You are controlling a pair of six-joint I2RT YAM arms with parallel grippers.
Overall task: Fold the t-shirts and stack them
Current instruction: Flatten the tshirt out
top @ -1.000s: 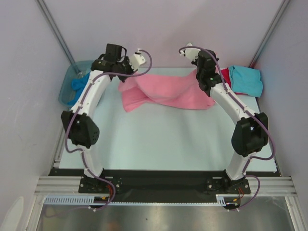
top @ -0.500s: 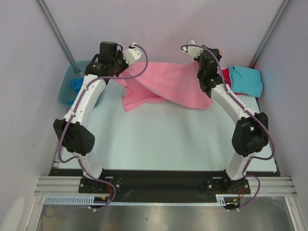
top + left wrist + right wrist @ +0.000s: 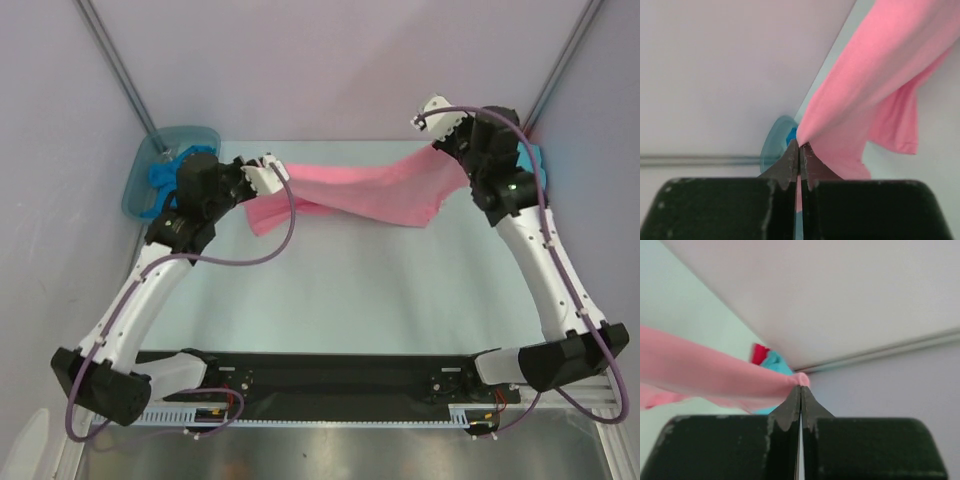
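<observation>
A light pink t-shirt (image 3: 360, 190) hangs stretched between my two grippers over the back of the table, with a loose part drooping below its left half. My left gripper (image 3: 278, 172) is shut on the shirt's left end; in the left wrist view the fingertips (image 3: 792, 152) pinch a corner of the pink cloth (image 3: 875, 75). My right gripper (image 3: 443, 140) is shut on the right end, and the pink cloth (image 3: 700, 370) trails away from it. A turquoise t-shirt (image 3: 777, 362) and a red t-shirt (image 3: 757, 354) lie together at the back right. The blue t-shirt (image 3: 160, 175) sits in the tub.
The translucent grey-blue tub (image 3: 190, 135) stands at the back left corner beside my left arm. Grey walls close in the table on the left, back and right. The table's pale surface (image 3: 340, 290) lies under the hanging shirt.
Both grippers have moved apart and away from the back wall, pulling the pink t-shirt out longer between them. The left gripper has risen; the right has swung right, in front of the turquoise shirt.
</observation>
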